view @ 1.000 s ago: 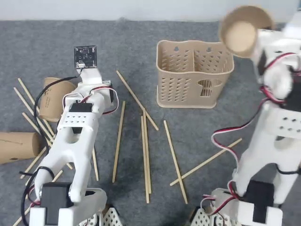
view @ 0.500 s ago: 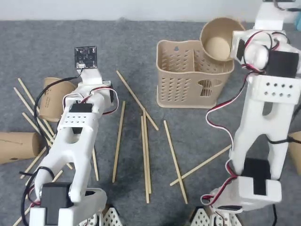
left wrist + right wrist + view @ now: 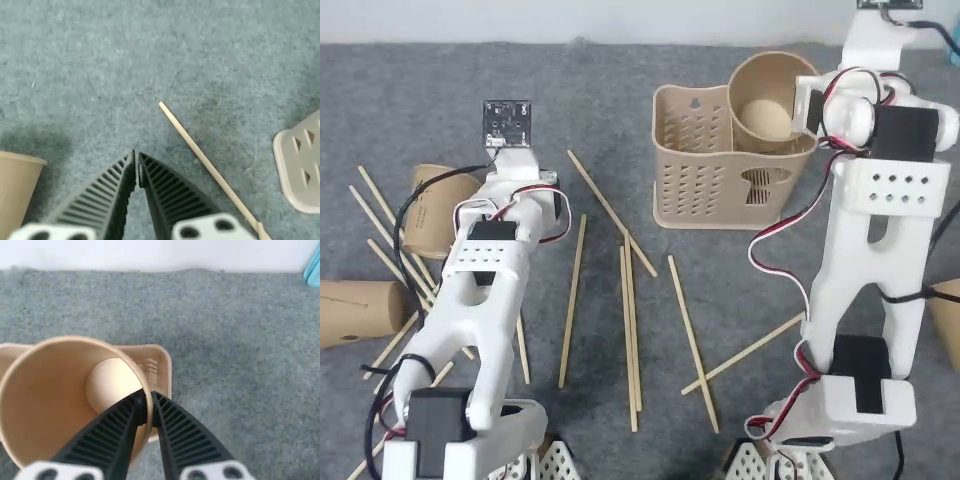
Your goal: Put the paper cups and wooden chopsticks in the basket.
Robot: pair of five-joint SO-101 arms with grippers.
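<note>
My right gripper is shut on the rim of a brown paper cup. That cup is tilted, and it stands in the right compartment of the beige perforated basket, rim above the basket's edge. My left gripper is shut on nothing, low over the grey carpet, close to one end of a wooden chopstick. Several chopsticks lie loose in front of the basket and under the left arm. Two more cups lie on their sides at the left: one beside the arm, one at the edge.
Another brown cup shows at the right edge behind the right arm. A chopstick lies slanted beside that arm's base. The basket's left compartment holds nothing. Bare carpet stretches behind the basket up to the pale wall.
The right arm carried the cup from high up at the right, leftward and down into the basket's right compartment. The left arm has stayed still.
</note>
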